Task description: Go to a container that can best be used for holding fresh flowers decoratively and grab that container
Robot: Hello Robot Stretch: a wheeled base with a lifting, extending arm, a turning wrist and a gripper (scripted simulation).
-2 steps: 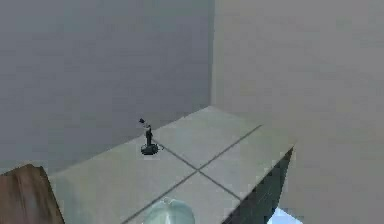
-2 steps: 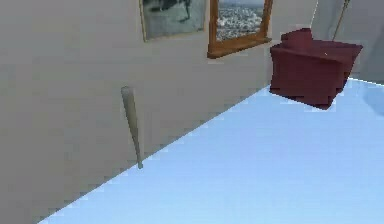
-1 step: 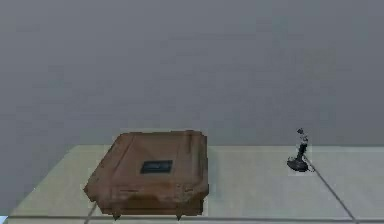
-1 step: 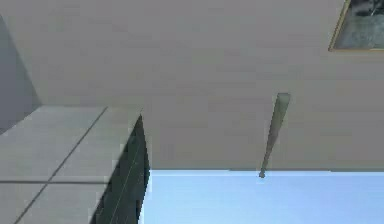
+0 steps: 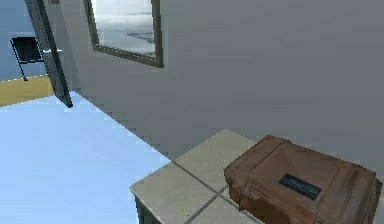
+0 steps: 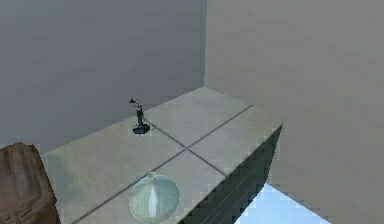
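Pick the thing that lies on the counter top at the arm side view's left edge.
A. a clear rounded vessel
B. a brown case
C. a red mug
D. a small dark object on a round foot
B: the brown case lies at the left edge of the counter top, while the clear rounded vessel and the small dark object stand farther right.

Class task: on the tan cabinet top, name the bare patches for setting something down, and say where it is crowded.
Bare: the end of the cabinet top toward the arm side view's right, past the small dark stand; also the strip between that stand and the rounded glass vessel. Crowded: by the brown case.
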